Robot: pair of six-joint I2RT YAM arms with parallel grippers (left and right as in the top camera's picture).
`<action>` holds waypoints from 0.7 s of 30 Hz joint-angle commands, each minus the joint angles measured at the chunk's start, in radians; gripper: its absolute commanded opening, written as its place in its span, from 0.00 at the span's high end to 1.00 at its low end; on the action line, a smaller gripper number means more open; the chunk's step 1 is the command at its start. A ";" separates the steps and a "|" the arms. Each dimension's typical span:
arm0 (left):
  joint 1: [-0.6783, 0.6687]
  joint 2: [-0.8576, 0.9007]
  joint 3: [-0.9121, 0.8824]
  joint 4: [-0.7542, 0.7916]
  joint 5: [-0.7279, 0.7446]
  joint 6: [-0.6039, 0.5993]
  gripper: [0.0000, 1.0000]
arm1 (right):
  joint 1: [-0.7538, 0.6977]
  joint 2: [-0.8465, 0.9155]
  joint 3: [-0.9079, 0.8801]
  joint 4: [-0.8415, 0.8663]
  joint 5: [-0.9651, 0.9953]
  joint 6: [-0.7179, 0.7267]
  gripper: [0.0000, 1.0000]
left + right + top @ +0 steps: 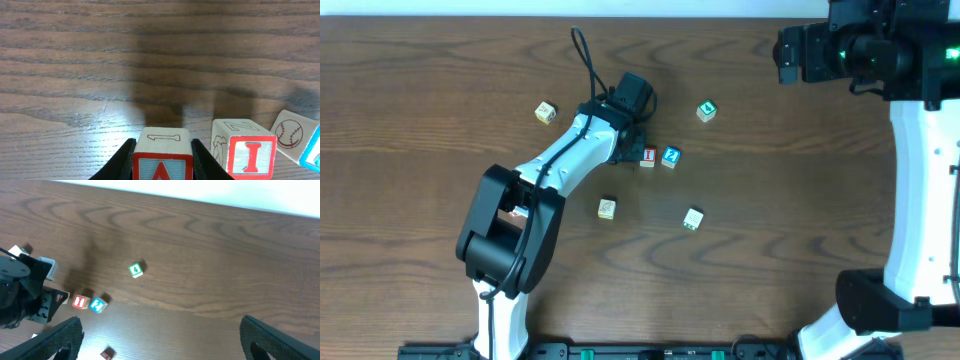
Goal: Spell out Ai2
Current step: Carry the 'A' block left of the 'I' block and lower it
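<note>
My left gripper (163,144) is shut on the A cube (162,162), whose red-framed face with a red "A" looks at the camera and whose base is just above the table. Just right of it stands the red I cube (246,152), with a small gap between them. Beyond that, the blue 2 cube (311,150) sits slightly turned at the frame edge. From overhead, the left gripper (632,140) hides the A cube; the I cube (648,156) and 2 cube (670,156) lie in a row to its right. High above the table my right gripper (160,342) is open and holds nothing.
A green-faced cube (706,111) lies behind and right of the row. Pale cubes lie at the back left (546,112), in front of the row (607,208) and at the front right (693,219). The right arm (850,50) hangs at the back right corner.
</note>
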 commanded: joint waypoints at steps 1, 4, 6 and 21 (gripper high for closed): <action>-0.001 0.026 0.008 -0.005 -0.016 -0.016 0.95 | -0.008 -0.003 0.011 0.001 -0.010 -0.012 0.01; -0.002 0.026 0.008 -0.001 -0.016 -0.016 0.94 | -0.008 -0.003 0.011 0.002 -0.011 -0.012 0.01; -0.008 0.026 0.008 -0.002 -0.018 -0.014 0.94 | -0.008 -0.003 0.011 0.002 -0.011 -0.012 0.01; -0.038 0.026 0.008 0.002 -0.056 -0.015 0.94 | -0.008 -0.003 0.010 0.001 -0.011 -0.012 0.01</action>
